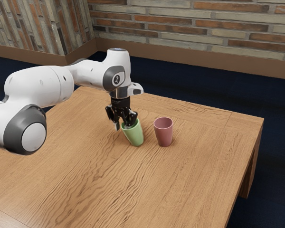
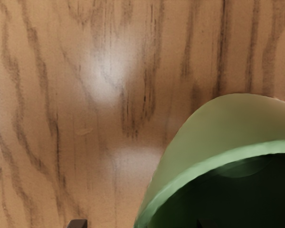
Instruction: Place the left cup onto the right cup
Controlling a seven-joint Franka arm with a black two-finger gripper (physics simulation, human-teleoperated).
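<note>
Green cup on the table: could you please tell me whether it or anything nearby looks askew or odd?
Yes. The green cup leans instead of standing upright, its rim tipped toward the gripper at its top. The pink cup beside it stands upright and apart. Nothing looks spilled or damaged.

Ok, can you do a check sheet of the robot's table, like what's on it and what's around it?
Surface: wooden table, plain wood grain.
Job's things: green cup tilted, on the exterior view's left of the pink cup, which stands upright; the two are apart, not stacked yet.
Clutter: nothing seen.
Grippers: gripper down at the green cup's rim.
Cables: nothing seen.
Surroundings: brick wall behind, dark blue carpet around the table.
</note>
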